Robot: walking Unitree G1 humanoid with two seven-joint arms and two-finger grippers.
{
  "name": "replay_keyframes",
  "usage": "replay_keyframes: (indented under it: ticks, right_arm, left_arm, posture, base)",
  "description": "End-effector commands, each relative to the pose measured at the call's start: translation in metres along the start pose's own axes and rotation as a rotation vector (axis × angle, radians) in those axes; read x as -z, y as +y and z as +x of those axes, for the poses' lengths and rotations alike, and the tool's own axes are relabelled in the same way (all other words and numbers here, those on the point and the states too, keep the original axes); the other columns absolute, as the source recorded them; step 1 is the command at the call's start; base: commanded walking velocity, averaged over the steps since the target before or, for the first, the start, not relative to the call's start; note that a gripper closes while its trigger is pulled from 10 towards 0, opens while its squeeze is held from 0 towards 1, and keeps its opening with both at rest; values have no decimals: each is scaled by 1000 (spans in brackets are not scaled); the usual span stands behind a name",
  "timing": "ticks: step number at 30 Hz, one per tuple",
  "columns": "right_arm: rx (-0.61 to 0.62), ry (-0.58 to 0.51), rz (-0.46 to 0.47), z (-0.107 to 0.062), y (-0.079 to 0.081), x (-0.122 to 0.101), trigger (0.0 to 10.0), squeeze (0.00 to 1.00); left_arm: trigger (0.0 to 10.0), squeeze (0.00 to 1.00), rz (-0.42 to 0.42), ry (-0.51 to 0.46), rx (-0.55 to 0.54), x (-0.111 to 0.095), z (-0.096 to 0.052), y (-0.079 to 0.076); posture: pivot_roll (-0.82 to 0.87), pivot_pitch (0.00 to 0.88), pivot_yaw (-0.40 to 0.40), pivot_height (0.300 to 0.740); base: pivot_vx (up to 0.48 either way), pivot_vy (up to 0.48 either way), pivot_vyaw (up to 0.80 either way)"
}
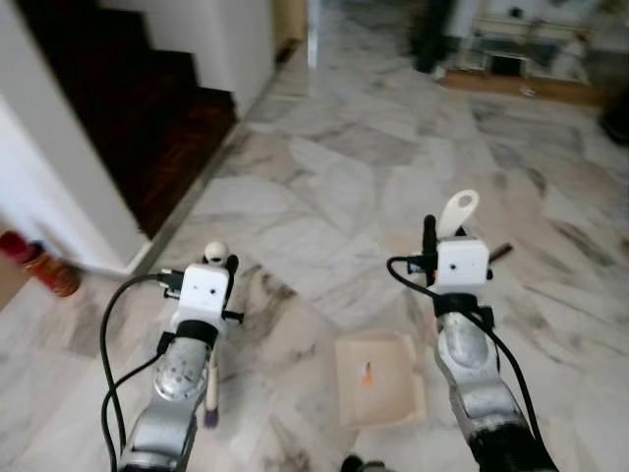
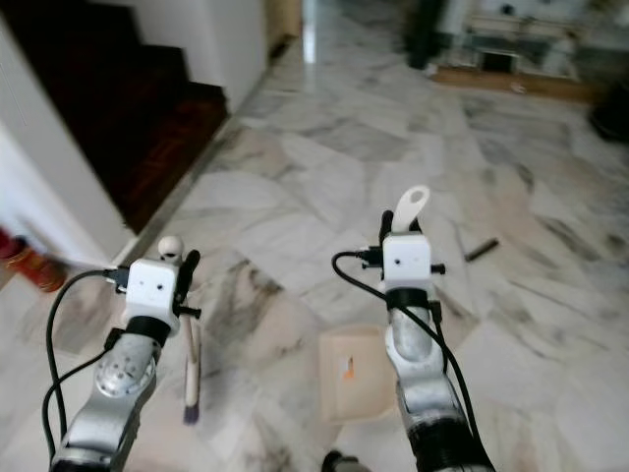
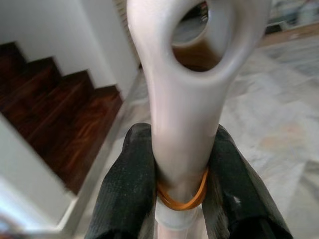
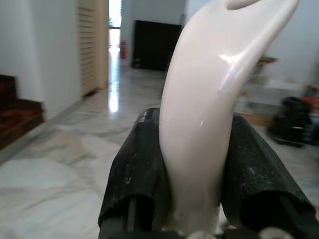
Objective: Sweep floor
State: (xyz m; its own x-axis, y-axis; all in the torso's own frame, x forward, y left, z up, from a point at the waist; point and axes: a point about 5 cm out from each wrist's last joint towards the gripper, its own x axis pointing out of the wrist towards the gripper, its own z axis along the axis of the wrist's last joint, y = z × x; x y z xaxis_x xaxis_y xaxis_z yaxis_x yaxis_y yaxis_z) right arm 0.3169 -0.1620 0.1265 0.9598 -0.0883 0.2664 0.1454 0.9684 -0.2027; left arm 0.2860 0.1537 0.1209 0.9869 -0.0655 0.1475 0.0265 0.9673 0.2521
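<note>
Marble floor [image 1: 334, 167] — each hand [image 3: 182, 191] [image 4: 192, 174] clamps a pale handle.

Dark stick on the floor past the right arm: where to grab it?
Probably its middle, from straight above, closing across its width: the stick is thin, lies flat on the floor and sits slanted, so nothing can get underneath it.

Left pincer [image 3: 182, 194], right pincer [image 4: 199, 179] clamped.
</note>
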Motion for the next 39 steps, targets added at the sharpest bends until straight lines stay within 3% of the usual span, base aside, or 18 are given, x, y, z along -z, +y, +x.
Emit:
replay_keyframes:
  ticks: [1, 14, 27, 39]
  right_arm:
    - [-10, -57, 1, 5, 4, -12, 10000, 0]
    - [-14, -60, -7, 7, 2, -12, 10000, 0]
    - [-17, -56, -9, 7, 3, -12, 10000, 0]
    - [-14, -47, -1, 7, 4, -11, 10000, 0]
  left_arm:
    - [10000, 0, 15, -37, -5, -6, 1, 3]
    - [10000, 0, 8, -34, -19, -6, 2, 3]
    - [10000, 0, -19, -42, -15, -7, 1, 2]
    - [10000, 0, -13, -30, -19, -6, 1, 3]
  posture:
    - [71, 99, 38, 740]
    - [67, 116, 27, 740]
    - [63, 128, 21, 740]
    - [63, 129, 21, 740]
  base:
    - [0, 0, -800]
    - [0, -83, -800]
    - [0, 0, 0]
    - [353, 0, -324]
